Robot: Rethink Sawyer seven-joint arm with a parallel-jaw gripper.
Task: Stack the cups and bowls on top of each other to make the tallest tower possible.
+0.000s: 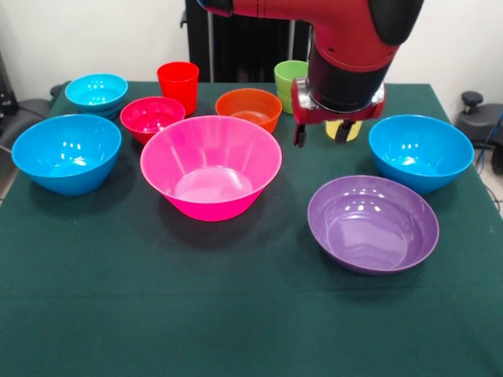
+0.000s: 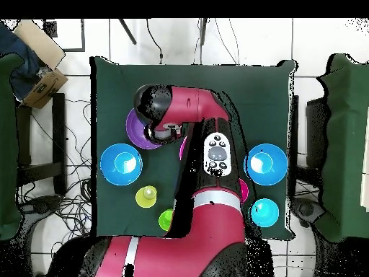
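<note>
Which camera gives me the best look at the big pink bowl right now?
The front view: the pink bowl shows whole, upright and empty, at the table's middle. In the overhead view the arm covers it, leaving only slivers of pink.

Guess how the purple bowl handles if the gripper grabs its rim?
The purple bowl looks glossy, so probably slippery in a pinch. It seems thin plastic, likely light and stiff. Wide and shallow, upright on the green cloth: it should slide, not tip.

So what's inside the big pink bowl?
Nothing. The pink bowl is empty in the front view; you can see its shiny bottom. From overhead, the robot's arm covers nearly all of it.
</note>
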